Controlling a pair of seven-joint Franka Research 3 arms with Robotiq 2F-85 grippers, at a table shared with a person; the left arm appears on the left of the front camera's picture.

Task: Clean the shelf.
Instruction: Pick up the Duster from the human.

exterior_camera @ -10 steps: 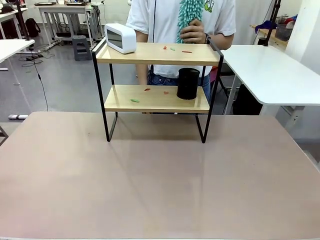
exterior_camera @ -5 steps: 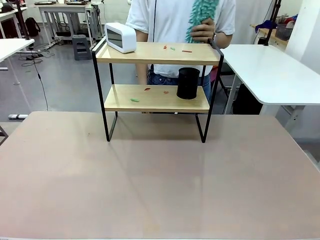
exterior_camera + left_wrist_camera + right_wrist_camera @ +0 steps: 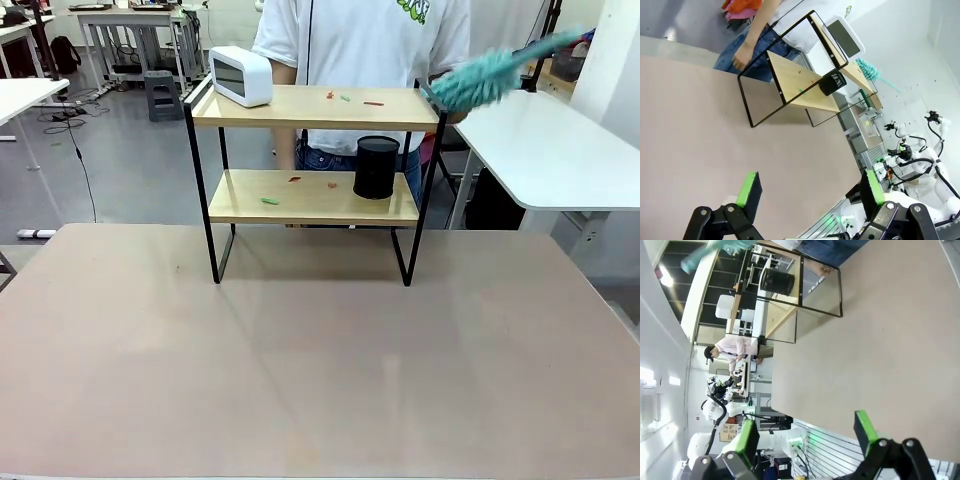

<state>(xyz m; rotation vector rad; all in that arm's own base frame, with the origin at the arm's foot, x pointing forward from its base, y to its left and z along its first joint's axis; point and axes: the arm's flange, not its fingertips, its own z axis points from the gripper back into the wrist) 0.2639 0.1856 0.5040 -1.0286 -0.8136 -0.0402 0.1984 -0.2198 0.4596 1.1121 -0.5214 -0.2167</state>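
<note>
The shelf (image 3: 312,108) stands at the far side of the table, two light wood boards in a black frame. A white clock-like box (image 3: 241,75) sits on its top board with small red and green scraps (image 3: 346,98). A black cup (image 3: 377,167) and more scraps (image 3: 270,200) lie on the lower board. A person behind holds a teal duster (image 3: 480,78) out past the shelf's right end. In the left wrist view the shelf (image 3: 800,85) lies far ahead of my open left gripper (image 3: 807,186). My right gripper (image 3: 807,432) is open, the shelf (image 3: 785,295) far off.
The brown table (image 3: 320,360) stretches bare in front of the shelf. A white table (image 3: 545,140) stands at the right behind it. The person's other hand (image 3: 741,56) hangs by the shelf's far side. Other desks and a stool stand at the back left.
The person swung the teal duster from upright in front of the chest down and out to the right, past the shelf's top right corner. Shelf items have not moved.
</note>
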